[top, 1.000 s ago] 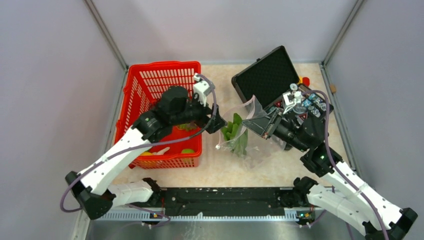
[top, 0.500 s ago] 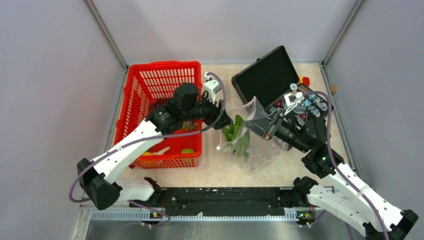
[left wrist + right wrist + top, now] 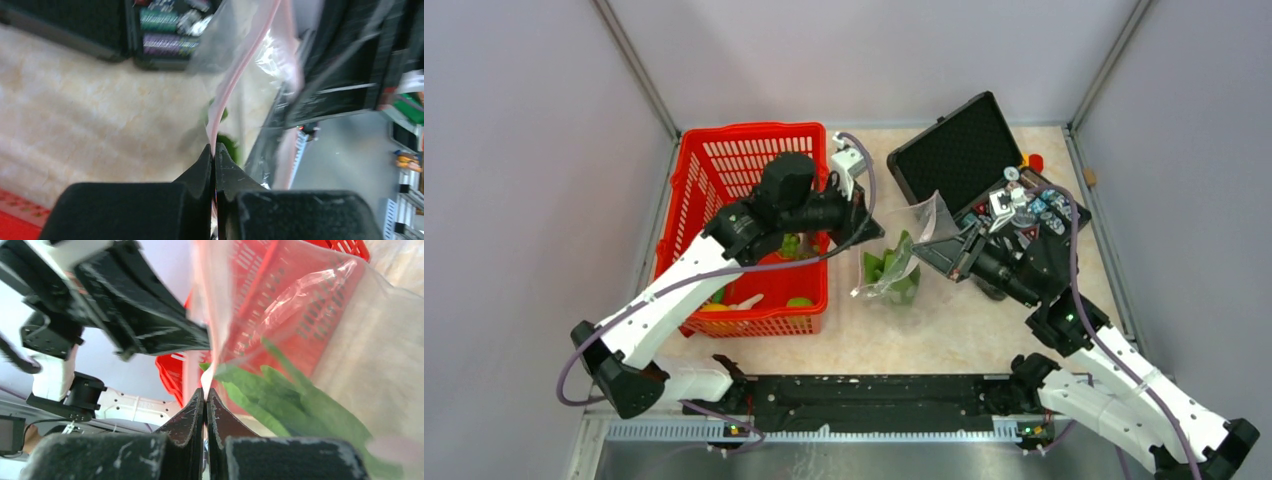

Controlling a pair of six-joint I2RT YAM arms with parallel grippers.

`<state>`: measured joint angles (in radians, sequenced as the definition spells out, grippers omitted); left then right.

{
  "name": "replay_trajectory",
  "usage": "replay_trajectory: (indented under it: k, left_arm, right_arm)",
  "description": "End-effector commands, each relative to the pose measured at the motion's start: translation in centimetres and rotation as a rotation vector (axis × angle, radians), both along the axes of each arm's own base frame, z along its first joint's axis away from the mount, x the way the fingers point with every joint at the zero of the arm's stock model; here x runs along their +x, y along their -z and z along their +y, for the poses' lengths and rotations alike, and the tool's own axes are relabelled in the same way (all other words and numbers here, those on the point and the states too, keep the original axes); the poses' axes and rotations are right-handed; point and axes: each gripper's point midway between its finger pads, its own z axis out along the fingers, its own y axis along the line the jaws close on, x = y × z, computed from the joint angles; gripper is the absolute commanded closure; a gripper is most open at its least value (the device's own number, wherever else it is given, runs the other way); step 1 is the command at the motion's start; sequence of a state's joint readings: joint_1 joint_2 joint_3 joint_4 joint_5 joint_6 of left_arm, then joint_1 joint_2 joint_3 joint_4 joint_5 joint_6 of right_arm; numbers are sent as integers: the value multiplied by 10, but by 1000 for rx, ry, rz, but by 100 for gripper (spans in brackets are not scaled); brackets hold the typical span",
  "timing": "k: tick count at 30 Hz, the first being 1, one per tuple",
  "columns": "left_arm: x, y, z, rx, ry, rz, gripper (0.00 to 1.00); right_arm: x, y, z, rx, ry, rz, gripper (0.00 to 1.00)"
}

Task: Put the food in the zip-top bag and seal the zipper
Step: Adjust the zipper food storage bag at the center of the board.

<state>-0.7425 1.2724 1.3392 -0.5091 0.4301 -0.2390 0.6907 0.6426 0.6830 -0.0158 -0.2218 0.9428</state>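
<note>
The zip-top bag [image 3: 929,214] hangs between my two grippers at mid-table, clear and crumpled. Long green leaves [image 3: 896,272] of the food lie inside it and show through the plastic in the right wrist view [image 3: 300,400]. My left gripper [image 3: 870,236] is shut on the pink zipper [image 3: 235,75] at the bag's left end, jaws [image 3: 214,150] pinched on the strip. My right gripper [image 3: 946,246] is shut on the same zipper strip [image 3: 207,315] at the right end, its tips [image 3: 206,392] closed. More food, a green lime [image 3: 799,301] and a pale fish [image 3: 746,300], lies in the red basket [image 3: 724,160].
The red basket stands left of the bag, under my left arm. An open black foam-lined case [image 3: 954,150] sits at the back right, with small gadgets and batteries [image 3: 1036,205] in its lower half, close behind my right gripper.
My left gripper moved slightly right and up at the bag's left end and shut on the pink strip. The bag is drawn narrower between both grippers. The right gripper stayed shut.
</note>
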Motion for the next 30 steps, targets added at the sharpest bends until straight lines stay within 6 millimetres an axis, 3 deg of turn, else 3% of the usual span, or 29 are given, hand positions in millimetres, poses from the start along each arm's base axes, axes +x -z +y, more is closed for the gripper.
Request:
replay_trajectory:
  k: [1, 3, 5, 6, 7, 10, 12, 14, 17, 20, 23, 26, 27, 30]
  left_arm:
    - [-48, -116, -3, -248, 171, -164, 100]
    - [-52, -123, -3, -268, 172, -173, 100]
    - [-31, -96, -3, -182, 93, -158, 100]
    - [-18, -79, -3, -120, 34, -128, 100]
    - [-19, -68, -6, -82, 49, -86, 100]
    - [-40, -79, -16, -102, 116, -99, 100]
    - [-21, -65, -9, -77, -16, -157, 100]
    - [3, -53, 6, -25, -150, -172, 100]
    - [-4, -51, 1, -49, -108, -160, 100]
    - [7, -30, 5, -51, -176, -178, 100]
    - [23, 15, 12, 23, -259, -128, 100]
    - [20, 44, 13, 66, -276, -36, 100]
    - [16, 48, 10, 63, -257, -21, 99]
    - [13, 45, 8, 27, -247, -20, 82]
  right_arm:
    - [-10, -40, -11, 24, -2, -151, 100]
    - [-8, -45, -23, 12, 64, -185, 100]
    - [3, -35, -37, -43, 162, -157, 100]
    - [1, -40, -38, -56, 155, -174, 100]
    - [-8, -53, -31, -50, 92, -225, 100]
    - [-37, -96, -22, -14, -56, -388, 100]
    - [-23, -98, -38, -31, 69, -374, 100]
    - [-24, -105, -44, -29, 96, -404, 100]
    - [-40, -115, -34, -17, -2, -456, 100]
    - [-35, -87, -17, -85, -88, -385, 100]
    - [-19, -37, -1, -162, -118, -227, 100]
    - [-9, -4, 6, -166, -110, -147, 100]
    - [-8, -1, 7, -159, -107, -139, 100]
    - [-7, -7, 8, -137, -107, -164, 100]
